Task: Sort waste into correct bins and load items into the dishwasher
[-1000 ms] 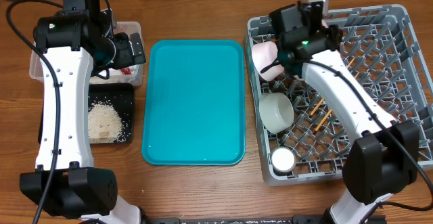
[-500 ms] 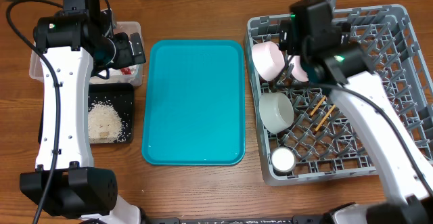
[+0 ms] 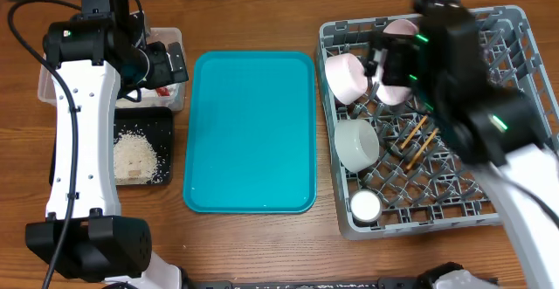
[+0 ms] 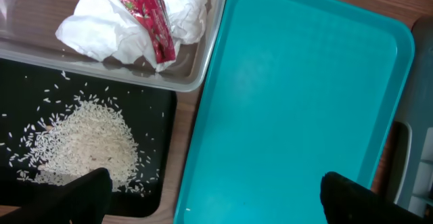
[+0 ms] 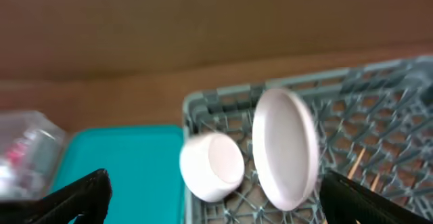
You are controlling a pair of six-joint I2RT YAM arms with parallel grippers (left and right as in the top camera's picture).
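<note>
Pale pink plate [image 5: 284, 146] stands on edge in the grey rack [image 5: 399, 88], loading seemingly done; my right claw [image 5: 215, 200], spread empty, should next lift clear.

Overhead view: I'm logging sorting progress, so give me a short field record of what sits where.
clear tub: wrapper with tissue
black tray: rice grains
teal tray: nothing on it
dish rack: plate on edge, tilted bowl, second bowl, cup, chopsticks
left gripper: open, empty
right gripper: open, empty
</note>
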